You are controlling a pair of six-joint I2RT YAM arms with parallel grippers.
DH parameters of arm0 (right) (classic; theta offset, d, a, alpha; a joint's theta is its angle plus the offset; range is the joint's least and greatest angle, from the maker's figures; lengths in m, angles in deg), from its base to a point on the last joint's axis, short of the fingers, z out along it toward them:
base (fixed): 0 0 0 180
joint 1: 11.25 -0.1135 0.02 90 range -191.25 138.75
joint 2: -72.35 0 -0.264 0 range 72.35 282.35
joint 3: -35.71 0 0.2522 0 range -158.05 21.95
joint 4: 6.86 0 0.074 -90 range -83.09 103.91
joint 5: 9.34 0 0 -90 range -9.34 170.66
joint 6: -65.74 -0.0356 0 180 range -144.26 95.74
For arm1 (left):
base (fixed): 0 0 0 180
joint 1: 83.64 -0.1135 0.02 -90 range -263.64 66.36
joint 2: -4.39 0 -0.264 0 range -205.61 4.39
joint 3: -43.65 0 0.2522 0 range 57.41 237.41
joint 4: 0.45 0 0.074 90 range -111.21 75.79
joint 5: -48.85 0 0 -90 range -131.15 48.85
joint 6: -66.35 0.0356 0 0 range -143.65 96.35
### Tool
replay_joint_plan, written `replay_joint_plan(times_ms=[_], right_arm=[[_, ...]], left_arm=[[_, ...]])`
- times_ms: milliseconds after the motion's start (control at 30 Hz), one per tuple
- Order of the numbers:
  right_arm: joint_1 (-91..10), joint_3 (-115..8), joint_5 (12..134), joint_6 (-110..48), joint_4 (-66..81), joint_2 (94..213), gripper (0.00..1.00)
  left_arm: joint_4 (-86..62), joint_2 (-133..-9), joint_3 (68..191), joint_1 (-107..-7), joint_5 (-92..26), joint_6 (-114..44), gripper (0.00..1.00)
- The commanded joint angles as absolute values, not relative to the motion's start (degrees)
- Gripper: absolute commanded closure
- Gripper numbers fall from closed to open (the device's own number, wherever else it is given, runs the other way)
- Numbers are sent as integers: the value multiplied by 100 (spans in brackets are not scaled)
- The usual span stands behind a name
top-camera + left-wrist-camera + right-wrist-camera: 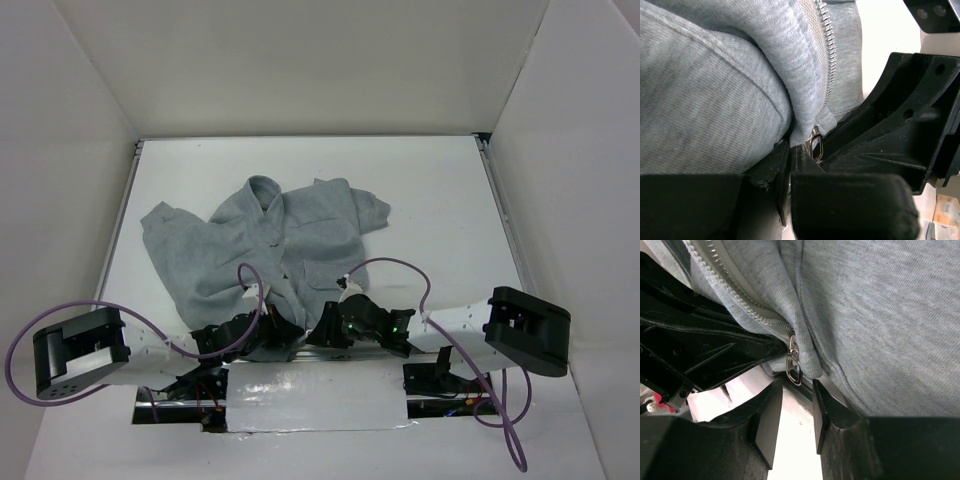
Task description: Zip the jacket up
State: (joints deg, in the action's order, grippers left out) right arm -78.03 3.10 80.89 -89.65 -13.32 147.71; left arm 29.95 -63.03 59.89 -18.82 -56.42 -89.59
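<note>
- While the front lies unfastened, the table (440, 200) carries one jacket (250, 240), rumpled and spread beyond both sets of fingers, with its hem reaching their tips.
- Left gripper (790, 152): one. Its fingers are clenched on the jacket's hem fold, right beside the foot of the zipper, and anchor the cloth.
- Right gripper (797, 390): one. Its fingers are released, with a clear gap between them and nothing grasped.
- Zipper (829, 50): one. Its pale teeth run away from the fingertips up the front. Whether the two halves are already joined at the foot cannot be told.
- Pull tab (794, 367): one small metal loop. It hangs just beyond the right fingertips, in line with their gap, touching neither.
- Step in hand (judgement): seizing the pull, with the hem held as anchor. The run up to the collar is not yet begun.
- Next move (judgement): the right fingers need to advance around the loop, close squarely on it, then draw it along the teeth, away from the left fingers.
</note>
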Motion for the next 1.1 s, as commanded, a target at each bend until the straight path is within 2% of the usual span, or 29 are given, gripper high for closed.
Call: replay_joint_plan(times_ms=[0,700,933,1067], right_arm=[[-7849,147,8197,-8974,-1603,14794,63],[-7849,77,8479,-9124,-1621,14750,73],[-7849,94,8444,-9150,-1516,14697,84],[-7840,121,8400,-9176,-1419,14610,86]], left_arm=[[2939,-6338,4853,-1851,-5565,-8773,100],[3053,-6443,4870,-1842,-5521,-8738,100],[3070,-6505,4888,-1842,-5504,-8737,100],[3079,-6496,4879,-1851,-5512,-8746,100]])
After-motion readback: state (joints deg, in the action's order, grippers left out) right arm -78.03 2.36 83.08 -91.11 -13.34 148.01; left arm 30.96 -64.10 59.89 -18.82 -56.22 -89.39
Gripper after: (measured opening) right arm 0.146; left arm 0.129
